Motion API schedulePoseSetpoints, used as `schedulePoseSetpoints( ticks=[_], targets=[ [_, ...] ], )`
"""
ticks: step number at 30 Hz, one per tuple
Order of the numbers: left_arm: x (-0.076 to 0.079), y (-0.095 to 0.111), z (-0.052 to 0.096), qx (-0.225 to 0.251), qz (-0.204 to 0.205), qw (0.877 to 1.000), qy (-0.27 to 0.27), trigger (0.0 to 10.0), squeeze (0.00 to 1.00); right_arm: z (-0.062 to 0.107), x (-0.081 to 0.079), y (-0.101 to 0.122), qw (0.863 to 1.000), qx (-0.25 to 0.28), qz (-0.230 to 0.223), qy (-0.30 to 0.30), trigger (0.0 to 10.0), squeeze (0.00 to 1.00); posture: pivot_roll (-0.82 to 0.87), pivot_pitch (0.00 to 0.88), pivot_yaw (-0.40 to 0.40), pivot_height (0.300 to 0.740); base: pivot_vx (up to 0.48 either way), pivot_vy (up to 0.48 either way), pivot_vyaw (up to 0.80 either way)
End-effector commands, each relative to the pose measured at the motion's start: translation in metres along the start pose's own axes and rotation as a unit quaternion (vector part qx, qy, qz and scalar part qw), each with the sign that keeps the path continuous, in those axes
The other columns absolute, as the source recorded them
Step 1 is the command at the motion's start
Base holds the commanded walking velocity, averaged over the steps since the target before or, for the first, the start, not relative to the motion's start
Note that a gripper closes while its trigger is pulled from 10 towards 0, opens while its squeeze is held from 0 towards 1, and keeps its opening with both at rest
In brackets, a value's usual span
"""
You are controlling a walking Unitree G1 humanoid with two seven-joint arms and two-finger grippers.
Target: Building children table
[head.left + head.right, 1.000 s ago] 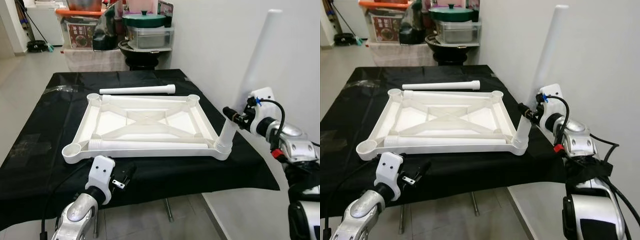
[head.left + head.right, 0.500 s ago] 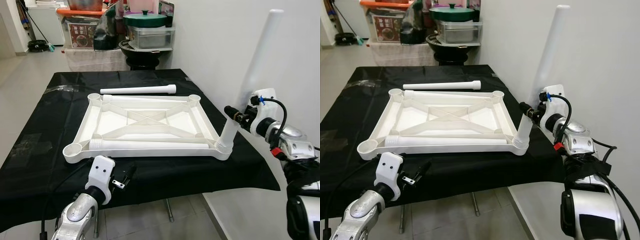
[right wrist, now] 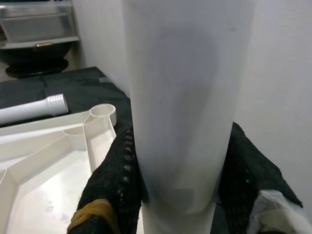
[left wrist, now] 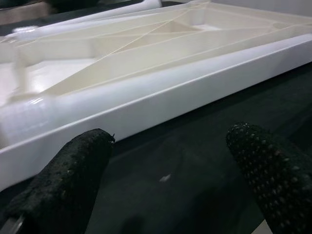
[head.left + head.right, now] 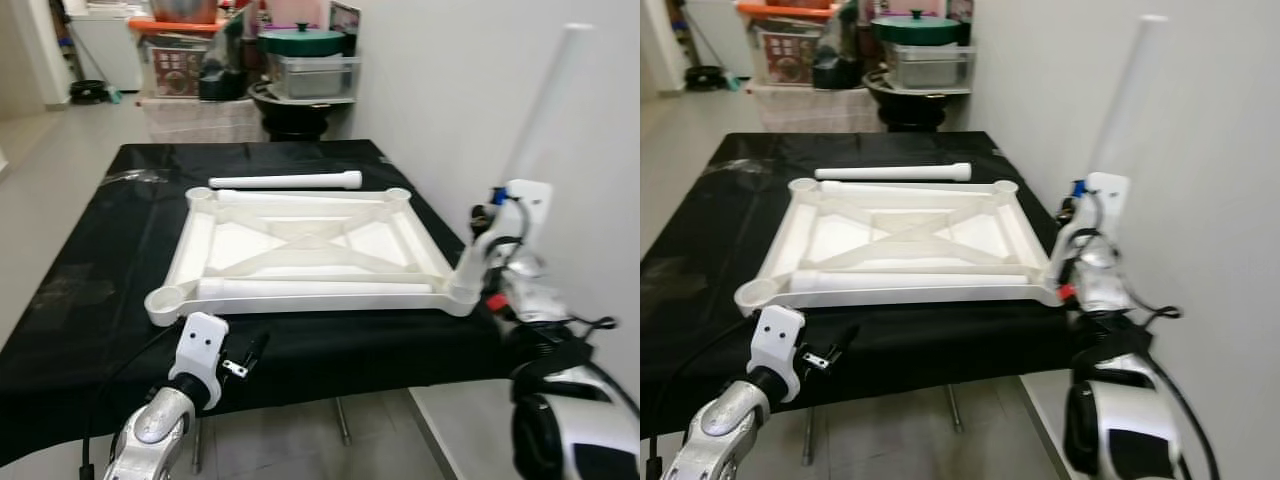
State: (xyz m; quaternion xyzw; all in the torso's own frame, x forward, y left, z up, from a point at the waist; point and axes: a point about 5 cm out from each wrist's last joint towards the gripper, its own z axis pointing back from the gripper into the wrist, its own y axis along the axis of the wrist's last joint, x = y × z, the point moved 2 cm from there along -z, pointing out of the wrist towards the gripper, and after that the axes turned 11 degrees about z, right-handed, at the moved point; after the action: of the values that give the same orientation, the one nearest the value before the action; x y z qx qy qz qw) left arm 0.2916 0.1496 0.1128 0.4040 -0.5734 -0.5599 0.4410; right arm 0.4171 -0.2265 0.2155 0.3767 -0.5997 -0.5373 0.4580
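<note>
A white children's tabletop (image 5: 310, 250) lies upside down on the black-covered table. One white leg (image 5: 545, 105) stands tilted in its near right corner socket (image 5: 463, 294). My right gripper (image 5: 482, 240) is shut on this leg low down; the wrist view has the leg (image 3: 185, 122) between the two black fingers (image 3: 114, 180). A second leg (image 5: 310, 288) lies inside the tabletop along its front rim. A third leg (image 5: 285, 181) lies on the cloth behind it. My left gripper (image 5: 245, 358) hangs open just off the table's front edge, its fingers (image 4: 63, 185) facing the tabletop rim (image 4: 146, 97).
The black cloth (image 5: 100, 260) covers the whole table. A white wall (image 5: 450, 90) runs close along the right side. Behind the table stand shelves with boxes and a green-lidded pot (image 5: 300, 42). Open floor (image 5: 50, 150) lies to the left.
The whole picture has shifted and blurred, so the camera moved. My right wrist has turned around the standing leg while staying shut on it. The left gripper has held still.
</note>
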Motion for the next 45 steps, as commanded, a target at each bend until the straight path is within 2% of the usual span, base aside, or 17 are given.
schedulePoseSetpoints(
  ticks=[1,5,9,10,11,16,17,19,20,22,23,24,25,30,34,40,45],
  targets=[
    [0.003,-0.001,-0.003,-0.004,-0.005,1.000,-0.003,10.0,0.00,0.009,-0.030,-0.025,0.998,-0.047,-0.003,0.028,0.0,0.00,0.05,0.000,-0.049,0.740,0.000,0.000,0.00],
    [0.001,-0.001,-0.002,-0.004,-0.005,1.000,0.003,10.0,0.00,0.014,-0.053,-0.022,0.998,-0.045,-0.001,0.048,0.0,0.00,0.05,0.000,-0.061,0.740,0.000,0.000,0.00],
    [-0.001,-0.002,0.000,-0.004,-0.005,1.000,0.009,10.0,0.00,0.016,-0.057,-0.021,0.998,-0.046,0.003,0.051,0.0,0.00,0.05,0.000,-0.064,0.740,0.000,0.000,0.00],
    [-0.001,-0.003,0.000,-0.005,-0.004,1.000,0.012,10.0,0.00,0.017,-0.056,-0.022,0.998,-0.048,0.002,0.045,7.9,0.00,0.05,0.000,-0.063,0.740,0.000,0.000,0.00],
    [-0.001,-0.003,0.001,-0.005,-0.003,1.000,0.013,10.0,0.00,0.017,-0.055,-0.024,0.998,-0.050,0.002,0.041,10.0,0.00,0.05,0.000,-0.063,0.740,0.000,0.000,0.00],
    [0.000,-0.005,0.001,-0.007,-0.001,1.000,0.012,10.0,0.00,0.018,-0.050,-0.024,0.998,-0.047,-0.002,0.030,10.0,0.00,0.05,0.000,-0.059,0.740,0.000,0.000,0.00],
    [0.000,-0.005,0.000,-0.007,-0.001,1.000,0.011,10.0,0.00,0.018,-0.046,-0.022,0.999,-0.040,-0.007,0.024,10.0,0.52,0.05,0.000,-0.059,0.740,0.000,0.000,0.00],
    [0.000,-0.005,0.000,-0.007,-0.001,1.000,0.010,10.0,0.00,0.019,-0.043,-0.020,0.999,-0.034,-0.010,0.018,10.0,0.52,0.05,0.000,-0.059,0.740,0.000,0.000,0.00],
    [0.000,-0.004,-0.001,-0.007,-0.001,1.000,0.010,10.0,0.00,0.019,-0.041,-0.018,0.999,-0.028,-0.006,0.018,10.0,1.00,0.05,0.000,-0.058,0.740,0.000,0.000,0.00],
    [-0.001,-0.004,-0.001,-0.006,-0.002,1.000,0.010,10.0,0.00,0.018,-0.041,-0.015,1.000,-0.025,0.001,0.020,10.0,1.00,0.05,0.000,-0.058,0.740,0.000,0.000,0.00],
    [-0.001,-0.004,-0.001,-0.006,-0.002,1.000,0.010,10.0,0.00,0.019,-0.041,-0.015,1.000,-0.024,0.003,0.020,10.0,0.77,0.05,0.000,-0.057,0.740,0.000,0.000,0.00],
    [-0.001,-0.004,-0.001,-0.006,-0.002,1.000,0.010,10.0,0.00,0.019,-0.041,-0.015,1.000,-0.024,0.003,0.020,10.0,0.77,0.05,0.000,-0.057,0.740,0.000,0.000,0.00],
    [-0.001,-0.003,-0.001,-0.005,-0.002,1.000,0.009,10.0,0.00,0.018,-0.038,0.002,0.999,0.016,0.000,0.048,10.0,0.00,0.05,0.000,-0.057,0.740,0.000,0.000,0.00],
    [0.000,-0.003,-0.001,-0.005,-0.002,1.000,0.007,10.0,0.00,0.020,-0.032,0.027,0.990,0.080,-0.009,0.118,10.0,0.00,0.05,0.000,-0.055,0.740,0.000,0.000,0.00],
    [-0.003,-0.003,0.001,-0.005,-0.003,1.000,0.008,10.0,0.00,0.016,0.005,0.048,0.972,0.144,0.056,0.174,10.0,0.00,0.05,0.000,-0.057,0.740,0.000,0.000,0.00],
    [-0.001,-0.001,-0.001,-0.001,-0.001,1.000,0.001,10.0,0.00,0.014,0.033,0.061,0.952,0.153,0.106,0.243,10.0,0.00,0.03,0.000,-0.046,0.740,0.000,0.000,0.00],
    [0.000,-0.001,-0.002,-0.001,-0.003,1.000,-0.002,10.0,0.00,0.012,0.037,0.059,0.947,0.142,0.122,0.261,10.0,0.00,0.04,0.000,-0.047,0.740,0.000,0.000,0.00]
  ],
)
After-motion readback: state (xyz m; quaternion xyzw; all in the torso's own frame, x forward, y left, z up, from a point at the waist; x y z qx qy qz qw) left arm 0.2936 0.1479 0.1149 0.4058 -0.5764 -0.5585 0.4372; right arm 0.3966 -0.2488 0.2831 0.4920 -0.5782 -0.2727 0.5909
